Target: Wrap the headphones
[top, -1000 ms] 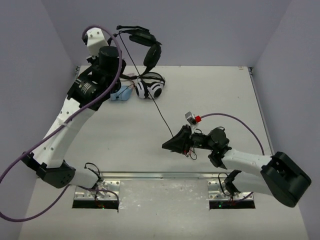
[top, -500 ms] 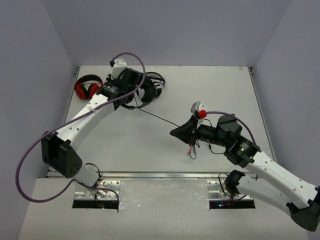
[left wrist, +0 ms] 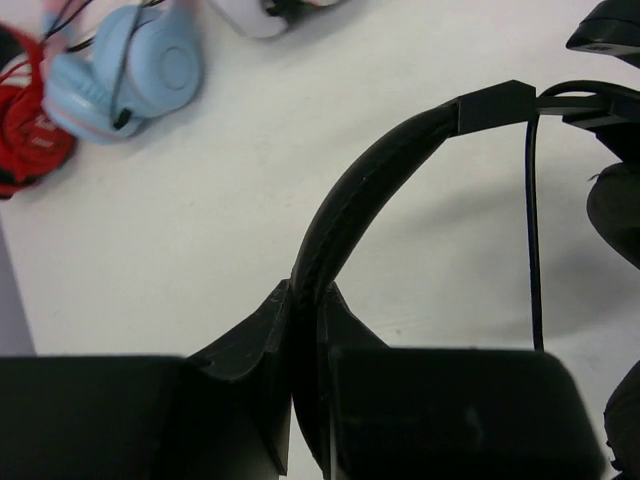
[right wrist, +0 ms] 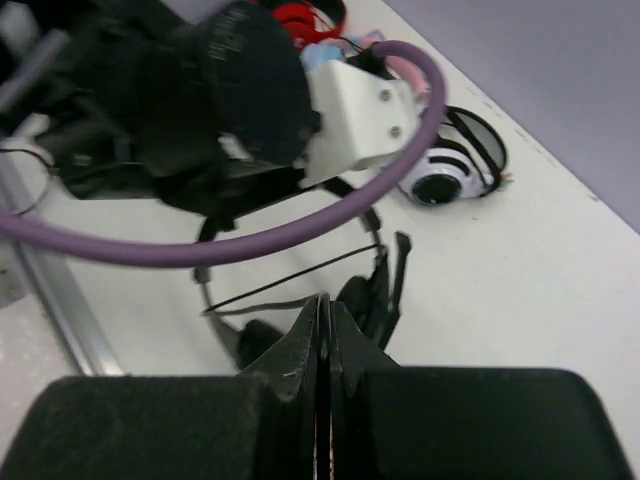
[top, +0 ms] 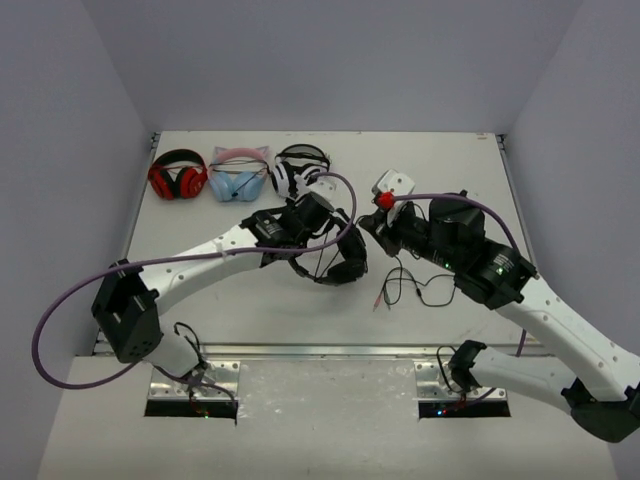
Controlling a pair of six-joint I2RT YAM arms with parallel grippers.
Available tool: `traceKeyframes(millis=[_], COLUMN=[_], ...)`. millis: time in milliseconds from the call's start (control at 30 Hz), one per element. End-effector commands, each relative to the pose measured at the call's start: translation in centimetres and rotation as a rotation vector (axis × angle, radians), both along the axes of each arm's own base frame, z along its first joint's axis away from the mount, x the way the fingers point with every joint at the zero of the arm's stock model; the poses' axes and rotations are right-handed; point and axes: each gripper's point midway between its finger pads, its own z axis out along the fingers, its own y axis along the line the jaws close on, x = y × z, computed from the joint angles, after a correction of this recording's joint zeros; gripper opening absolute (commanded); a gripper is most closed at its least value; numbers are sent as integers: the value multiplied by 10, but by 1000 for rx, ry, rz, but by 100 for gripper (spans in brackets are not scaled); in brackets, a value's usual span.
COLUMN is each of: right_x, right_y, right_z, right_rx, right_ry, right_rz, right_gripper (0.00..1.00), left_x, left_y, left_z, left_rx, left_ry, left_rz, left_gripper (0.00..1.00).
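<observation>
**Top external.** The headphones (top: 345,268) now hang at mid-table in the left gripper (top: 312,238). Half a second ago they were at the far row, and the cable (top: 412,287) ran taut across the table to the right gripper (top: 366,228). Headset and right gripper are now just beside each other. The cable lies in slack loops on the table (top: 250,300), near the right arm. Judgement: there is slack to wind, and no turn is laid on the headset yet. The band's arc runs roughly left to right, with one ear cup towards the right arm.

**Left wrist.** The left gripper (left wrist: 305,300) is clamped narrow on the headband (left wrist: 370,190). The band rises from the jaws and curves up and right to its slider block. The cable (left wrist: 531,230) drops straight beside it. The blue headphones (left wrist: 140,70) and red headphones (left wrist: 25,140) lie side by side.

**Right wrist.** The right gripper (right wrist: 322,315) has its jaws pressed together. It cannot be told whether the cable is pinched between them. The headphones (right wrist: 375,285) sit just beyond the tips, the band arcing leftward. The black-and-white headphones (right wrist: 450,175) lie farther off.
</observation>
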Motion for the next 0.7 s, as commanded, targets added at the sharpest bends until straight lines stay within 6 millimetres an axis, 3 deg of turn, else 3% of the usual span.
traceKeyframes(millis=[0, 67, 133, 233, 367, 433, 500, 667], right_x=[30, 41, 49, 64, 85, 99, 103, 98], right_y=[-31, -44, -59, -74, -96, -108, -104, -91], right_z=[39, 49, 55, 63, 71, 63, 57, 34], right_rx=[-66, -47, -52, -74, -51, -58, -68, -8], right_ry=[-199, -253, -304, -347, -346, -312, -290, -238], right_rz=[-171, -254, -322, -390, -454, -479, -451, -388], right_gripper=[1, 1, 1, 1, 1, 1, 1, 1], left_x=[-11, -25, -49, -87, -118, -123, -131, -117], left_y=[-50, -59, -83, -102, -108, -108, -110, -93], left_z=[48, 53, 59, 72, 83, 88, 95, 124], left_rx=[-217, -256, -326, -389, -431, -444, -471, -485], left_ry=[-77, -68, -33, -16, -6, -8, -8, -140], left_rz=[-254, -347, -500, -682, -798, -823, -859, -767], left_gripper=[0, 0, 0, 0, 0, 0, 0, 0])
